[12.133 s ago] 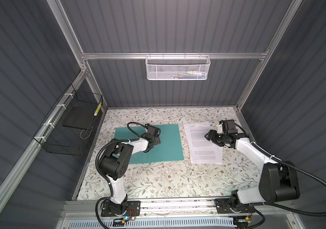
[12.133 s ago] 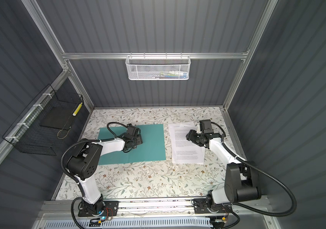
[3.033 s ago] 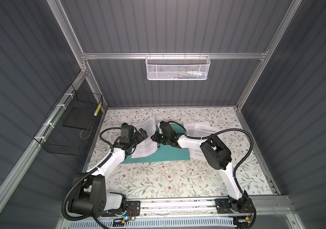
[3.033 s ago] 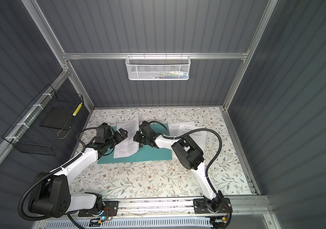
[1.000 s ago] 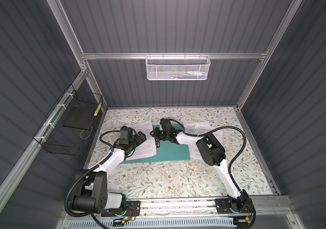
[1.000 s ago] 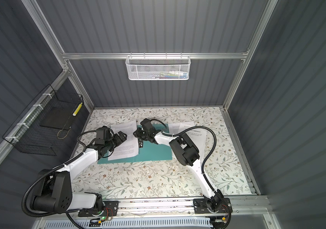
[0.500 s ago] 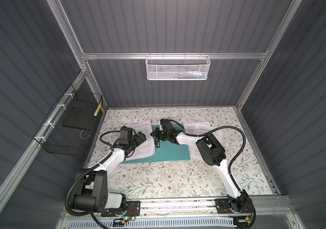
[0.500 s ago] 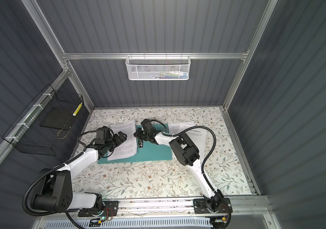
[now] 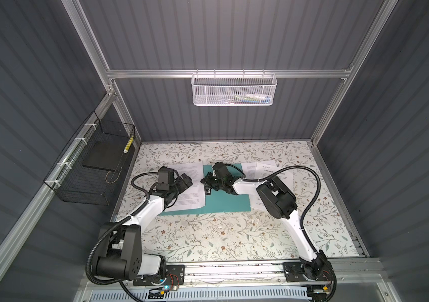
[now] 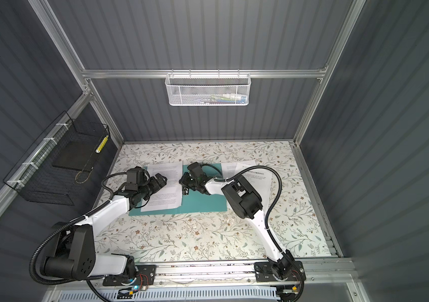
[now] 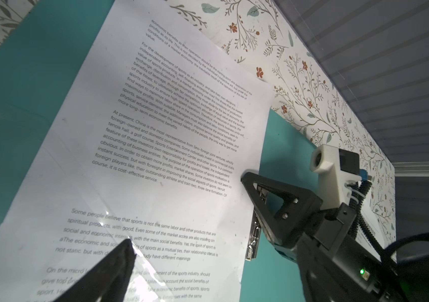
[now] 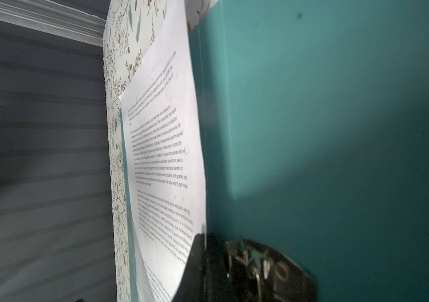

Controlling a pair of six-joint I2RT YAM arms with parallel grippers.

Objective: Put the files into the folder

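The teal folder lies open on the table in both top views. One of the files, a printed white sheet, lies flat on its left half. My left gripper hovers open just over that sheet, and both fingers show in the left wrist view. My right gripper is shut, its tips on the silver clip bar at the sheet's inner edge. More files lie right of the folder, partly under the right arm.
A white mesh basket hangs on the back wall. A black wire basket holding a dark slab hangs on the left wall. The right arm's cable loops over the table's right side.
My right gripper's jaws have closed at the clip bar. Both arms and the sheet have moved.
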